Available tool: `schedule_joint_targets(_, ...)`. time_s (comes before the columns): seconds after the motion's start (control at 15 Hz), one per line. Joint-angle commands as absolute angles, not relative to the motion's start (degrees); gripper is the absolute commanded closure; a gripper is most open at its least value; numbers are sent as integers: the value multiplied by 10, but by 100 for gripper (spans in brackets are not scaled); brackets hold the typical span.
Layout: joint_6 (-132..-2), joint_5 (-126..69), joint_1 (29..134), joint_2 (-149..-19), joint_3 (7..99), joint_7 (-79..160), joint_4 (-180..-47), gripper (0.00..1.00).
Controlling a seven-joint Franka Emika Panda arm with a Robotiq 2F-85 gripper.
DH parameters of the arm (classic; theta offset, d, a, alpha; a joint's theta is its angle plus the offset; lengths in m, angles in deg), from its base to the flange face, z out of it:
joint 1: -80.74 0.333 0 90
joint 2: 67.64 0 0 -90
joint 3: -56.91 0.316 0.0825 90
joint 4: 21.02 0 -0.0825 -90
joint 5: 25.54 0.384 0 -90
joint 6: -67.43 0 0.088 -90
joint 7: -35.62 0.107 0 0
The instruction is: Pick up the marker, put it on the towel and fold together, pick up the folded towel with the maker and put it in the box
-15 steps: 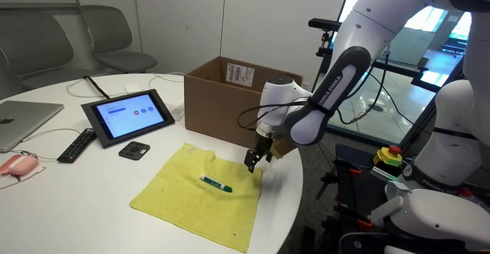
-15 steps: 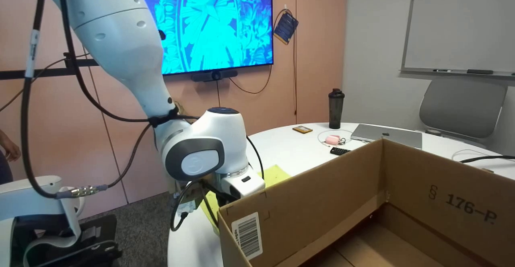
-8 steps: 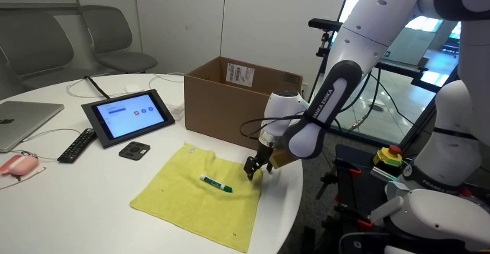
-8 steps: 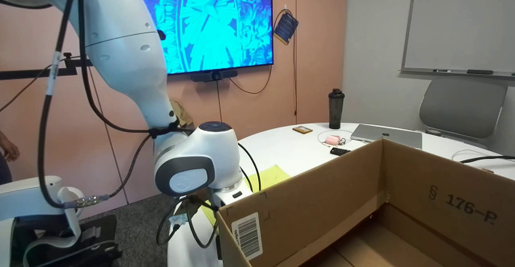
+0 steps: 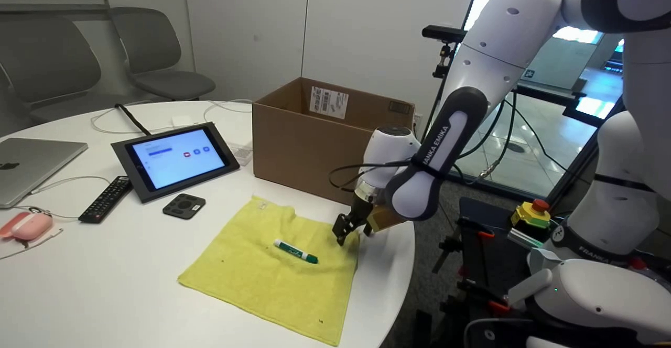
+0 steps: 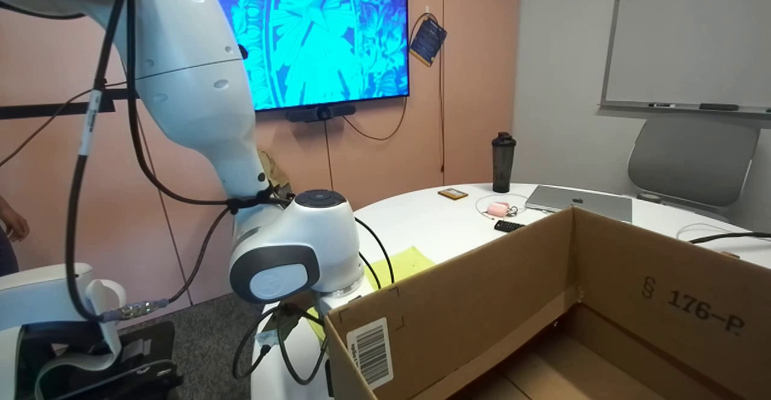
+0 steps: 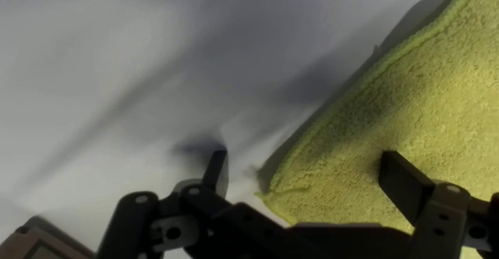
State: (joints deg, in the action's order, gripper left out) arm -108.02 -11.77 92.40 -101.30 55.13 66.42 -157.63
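Observation:
A yellow towel (image 5: pixel 251 285) lies spread flat on the round white table, with slight wrinkles. On it rests the green-and-white marker (image 5: pixel 295 251); the wrist view does not show the marker. Behind the towel stands the open brown cardboard box (image 5: pixel 299 149), whose inner wall (image 6: pixel 662 291) shows in an exterior view. My gripper (image 5: pixel 354 236) is low at the towel corner nearest the box and table edge. In the wrist view the gripper (image 7: pixel 304 152) is open astride that corner, one finger (image 7: pixel 401 185) over the cloth, the opposite finger (image 7: pixel 215 169) over bare table. Nothing is gripped.
A tablet (image 5: pixel 178 156), a remote (image 5: pixel 106 199), a black puck-shaped device (image 5: pixel 184 206), a pink case (image 5: pixel 31 226) and a laptop (image 5: pixel 39 167) lie on the table. The box wall stands close beside the arm. The table's curved edge (image 5: pixel 411 264) runs just past the gripper.
The arm has come down and the gripper has sunk closer to the towel's corner, slowing in the last half second. Jaws stay wide. Towel, marker and box have not moved.

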Motion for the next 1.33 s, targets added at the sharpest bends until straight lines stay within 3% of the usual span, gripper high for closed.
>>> schedule_joint_targets(0.0, -1101, -100, 886, -1025, 586, 619, -1564, 0)
schedule_joint_targets(0.07, -1100, -101, 881, -1025, 591, 614, -1564, 6)
schedule_joint_targets(0.27, -1097, -100, 866, -1026, 603, 601, -1561, 40)
schedule_joint_targets(0.6, -1092, -99, 853, -1025, 622, 587, -1552, 79)
schedule_joint_targets(0.73, -1089, -98, 849, -1022, 627, 584, -1550, 90)
schedule_joint_targets(0.87, -1083, -99, 847, -1017, 630, 582, -1551, 96)
schedule_joint_targets(1.27, -1053, -114, 871, -984, 624, 564, -1565, 93)
